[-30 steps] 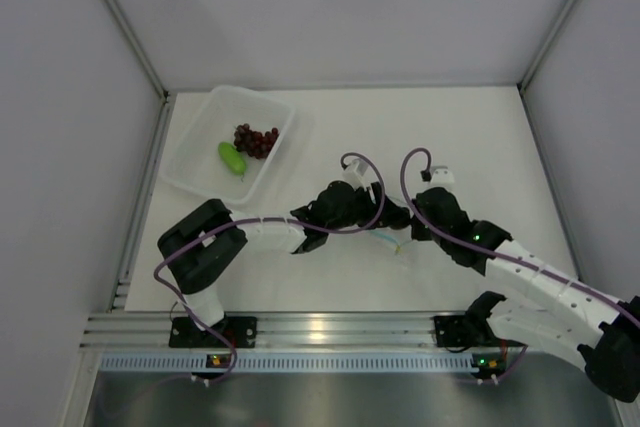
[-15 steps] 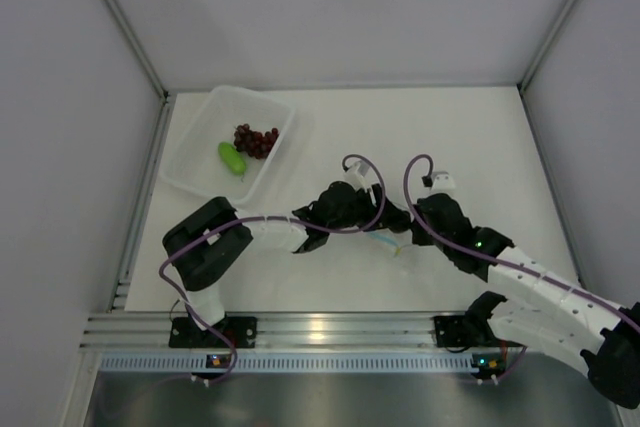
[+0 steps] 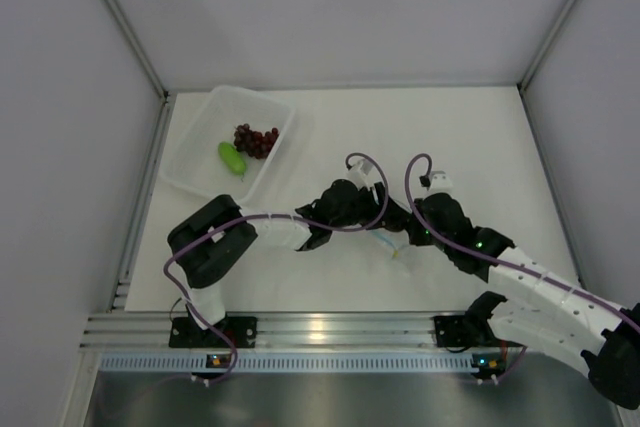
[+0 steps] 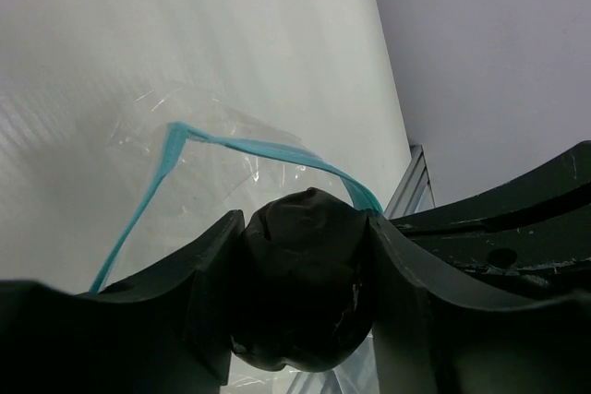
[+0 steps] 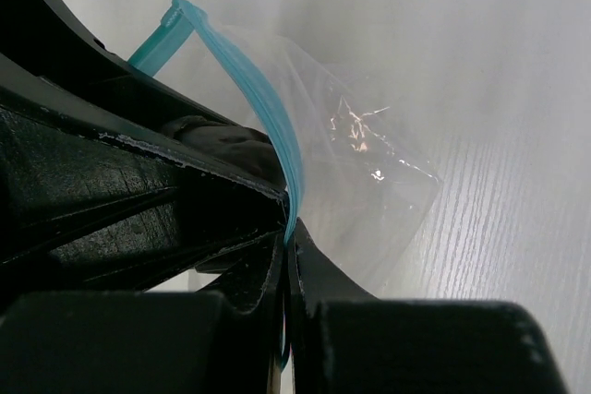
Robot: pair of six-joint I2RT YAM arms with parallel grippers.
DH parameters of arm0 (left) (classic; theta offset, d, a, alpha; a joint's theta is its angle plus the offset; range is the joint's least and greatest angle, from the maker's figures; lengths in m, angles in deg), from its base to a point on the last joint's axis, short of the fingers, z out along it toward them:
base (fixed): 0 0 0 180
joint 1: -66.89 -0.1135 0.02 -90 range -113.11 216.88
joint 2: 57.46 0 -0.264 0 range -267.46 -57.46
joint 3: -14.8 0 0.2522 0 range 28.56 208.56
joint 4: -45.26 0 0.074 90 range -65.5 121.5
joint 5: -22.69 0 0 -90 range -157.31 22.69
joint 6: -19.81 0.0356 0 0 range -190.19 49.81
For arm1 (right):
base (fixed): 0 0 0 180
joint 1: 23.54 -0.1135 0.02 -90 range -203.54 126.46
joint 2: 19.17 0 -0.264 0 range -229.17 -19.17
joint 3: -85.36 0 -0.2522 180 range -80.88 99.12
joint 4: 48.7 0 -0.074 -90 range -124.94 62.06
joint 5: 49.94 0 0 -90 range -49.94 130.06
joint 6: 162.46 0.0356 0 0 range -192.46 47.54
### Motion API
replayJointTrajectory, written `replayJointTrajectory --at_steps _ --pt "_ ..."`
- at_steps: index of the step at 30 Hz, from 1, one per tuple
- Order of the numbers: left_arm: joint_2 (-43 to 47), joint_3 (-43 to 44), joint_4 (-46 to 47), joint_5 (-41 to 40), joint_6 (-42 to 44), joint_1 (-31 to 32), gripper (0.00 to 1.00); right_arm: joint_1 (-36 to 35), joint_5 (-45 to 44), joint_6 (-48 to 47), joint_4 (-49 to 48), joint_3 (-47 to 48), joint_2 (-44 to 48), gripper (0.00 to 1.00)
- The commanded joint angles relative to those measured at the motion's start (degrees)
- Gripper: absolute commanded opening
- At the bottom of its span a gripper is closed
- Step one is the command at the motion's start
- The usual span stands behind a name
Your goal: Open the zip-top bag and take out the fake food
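From above, the jaws hide most of the zip-top bag (image 3: pixel 393 250), centre frame. In the left wrist view they mask both flanks of the dark lump (image 4: pixel 305 265).

L gripper (image 4: pixel 303 228) clamped on lump (image 4: pixel 300 306); R gripper (image 5: pixel 288 235) just beside it, pinched tight on bag (image 5: pixel 369 173); L arm (image 3: pixel 270 230) folded, forearm reaching right; R arm (image 3: pixel 530 282) slanting left.

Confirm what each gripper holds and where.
The left gripper pinches the dark lump across its sides; right gripper clamps the zip-top bag by its zip strip.
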Motion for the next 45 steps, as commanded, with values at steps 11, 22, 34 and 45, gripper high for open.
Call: replayJointTrajectory --at_steps 11,22,34,45 --pt "2.6 1.6 5.1 4.1 0.6 1.2 0.15 -1.1 2.8 0.5 -8.2 1.8 0.7 0.0" --pt "9.3 -3.7 4.9 2.5 1.3 -1.8 0.09 -1.1 0.6 -0.6 -5.6 3.1 1.6 0.0" --pt "18.4 -7.4 4.9 6.8 0.5 -9.0 0.06 -1.1 -2.5 -1.7 -1.8 5.3 1.5 0.0" --pt "29.6 -2.0 -19.7 -2.9 10.3 -21.6 0.17 -1.1 -2.6 -2.0 -0.8 5.3 3.5 0.0"
